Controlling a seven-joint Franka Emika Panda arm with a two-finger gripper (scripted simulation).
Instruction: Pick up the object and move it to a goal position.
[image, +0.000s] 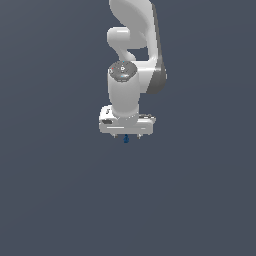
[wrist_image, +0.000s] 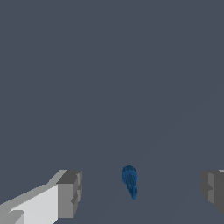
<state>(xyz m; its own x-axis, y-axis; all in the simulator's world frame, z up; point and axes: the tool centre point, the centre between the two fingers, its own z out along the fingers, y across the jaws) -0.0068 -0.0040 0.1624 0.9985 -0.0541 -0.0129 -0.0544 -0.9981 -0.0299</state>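
Observation:
The object (wrist_image: 130, 180) is a tiny dark-blue item with a rounded head and a thin tapering tail. In the wrist view it lies between my two grey fingertips (wrist_image: 70, 192), apart from both. My gripper (wrist_image: 142, 190) is open, with a wide gap on each side of the object. In the exterior view the object (image: 126, 139) peeks out just under the white gripper (image: 126, 135), which points straight down from the white arm. Whether the object rests on the ground or hangs free cannot be told.
A plain dark grey-blue floor (image: 60, 200) fills both views. No goal marker or other item shows.

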